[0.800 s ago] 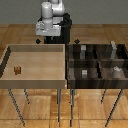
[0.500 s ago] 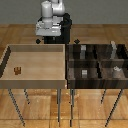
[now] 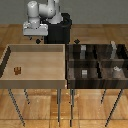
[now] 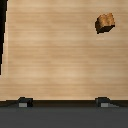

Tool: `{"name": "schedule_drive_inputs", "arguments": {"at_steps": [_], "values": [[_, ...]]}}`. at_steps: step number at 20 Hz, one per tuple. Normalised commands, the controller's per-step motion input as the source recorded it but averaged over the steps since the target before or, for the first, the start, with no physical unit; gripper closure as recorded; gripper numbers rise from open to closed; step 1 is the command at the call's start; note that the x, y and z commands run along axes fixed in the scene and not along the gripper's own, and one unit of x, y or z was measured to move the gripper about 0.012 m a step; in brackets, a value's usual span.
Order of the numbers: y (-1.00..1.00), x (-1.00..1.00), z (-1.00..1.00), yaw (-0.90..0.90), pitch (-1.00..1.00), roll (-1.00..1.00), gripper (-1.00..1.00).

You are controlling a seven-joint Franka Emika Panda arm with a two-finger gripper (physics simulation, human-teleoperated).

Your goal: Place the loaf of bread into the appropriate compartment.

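Nothing of the task is done yet, as far as the pictures show. The loaf of bread (image 3: pixel 17 70) lies on the floor of the light-tan wooden tray (image 3: pixel 35 84), toward the exterior view's left side and well apart from the dark bin (image 3: pixel 95 83) on the exterior view's right. In the wrist view the loaf of bread (image 4: pixel 105 22) sits alone on bare wood, untouched.

The gripper (image 3: pixel 38 40) hangs over the far edge of the tray, above the wood and carrying nothing. In the wrist view its two fingertips (image 4: pixel 23 102) show spread wide apart, so it stands released and empty, and well away from the loaf.

All the work remains: reach the loaf, grasp it, carry it across to the bin and drop it into the compartment (image 3: pixel 84 73) holding the small grey cube shape, which looks to be the near section on the exterior view's left.

Counting: one loaf, one tray, one bin split into four sections, one arm with one gripper. Each section seems to hold one small grey shape, though the far ones are too blurred to make out well.
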Motion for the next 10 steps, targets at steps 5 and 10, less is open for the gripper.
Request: {"name": "schedule_drive_inputs", "arguments": {"at_steps": [5, 10], "values": [[-1.00, 0.00, 0.00, 0.00, 0.00, 0.00, -1.00], [-0.40, 0.47, 0.00, 0.00, 0.00, 0.00, -1.00]]}}
